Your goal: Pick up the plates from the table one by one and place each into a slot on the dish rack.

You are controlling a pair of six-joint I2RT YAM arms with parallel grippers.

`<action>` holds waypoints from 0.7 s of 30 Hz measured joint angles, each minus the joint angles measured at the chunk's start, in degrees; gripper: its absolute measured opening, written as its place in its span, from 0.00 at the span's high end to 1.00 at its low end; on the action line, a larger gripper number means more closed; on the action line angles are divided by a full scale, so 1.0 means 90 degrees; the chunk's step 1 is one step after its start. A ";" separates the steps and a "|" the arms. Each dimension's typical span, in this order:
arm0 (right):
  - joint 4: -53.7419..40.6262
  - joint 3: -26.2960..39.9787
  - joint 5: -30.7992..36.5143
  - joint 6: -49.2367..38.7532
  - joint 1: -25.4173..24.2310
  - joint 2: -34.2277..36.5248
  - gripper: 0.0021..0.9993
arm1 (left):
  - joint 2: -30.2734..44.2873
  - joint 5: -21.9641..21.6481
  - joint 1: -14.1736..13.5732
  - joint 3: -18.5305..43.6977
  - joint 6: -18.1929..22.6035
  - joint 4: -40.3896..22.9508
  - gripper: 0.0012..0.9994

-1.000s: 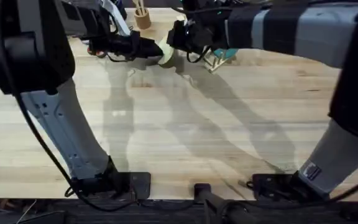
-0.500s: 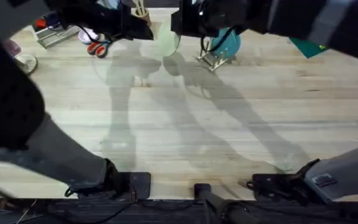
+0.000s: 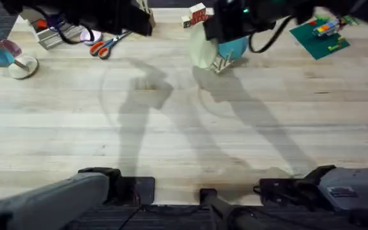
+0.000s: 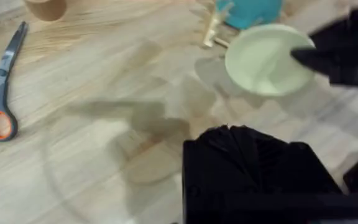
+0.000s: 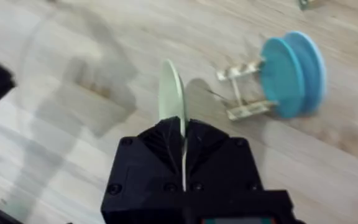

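Observation:
My right gripper [image 5: 182, 129] is shut on the rim of the cream plate [image 5: 171, 92], which it holds on edge above the table [image 3: 184, 140]. Overhead, that cream plate [image 3: 200, 51] hangs just left of the small wooden dish rack [image 3: 222, 62]. The right gripper [image 3: 213, 30] is above it. A turquoise plate [image 5: 278, 78] stands upright in the dish rack [image 5: 244, 93], with a paler blue plate [image 5: 307, 61] behind it. My left gripper [image 3: 144, 22] hovers to the left, apart from the cream plate [image 4: 266, 59].
Orange-handled scissors [image 3: 104, 45] lie at the back left near a tray of tools [image 3: 53, 35]. A small dish [image 3: 23, 66] sits at the far left. A green mat with bricks [image 3: 318, 32] lies at the back right. The front half of the table is bare wood.
The cream plate has moved right, up to the rack, carried by the right gripper. The left gripper, which was at the plate one second ago, has drawn back to the left.

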 joint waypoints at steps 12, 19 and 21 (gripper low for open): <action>-0.1511 0.1310 0.0004 -0.2292 -0.0388 -0.0165 0.97 | -0.1046 -0.0877 -0.1103 0.0000 0.0026 -0.1019 0.12; -0.1619 0.1756 0.0029 -0.3027 -0.0721 -0.0166 0.97 | -0.1031 -0.0977 -0.1103 0.0000 0.0020 -0.1221 0.00; -0.1624 0.1791 0.0029 -0.3213 -0.0792 -0.0165 0.97 | -0.1031 -0.1040 -0.1103 0.0000 0.0020 -0.1221 0.00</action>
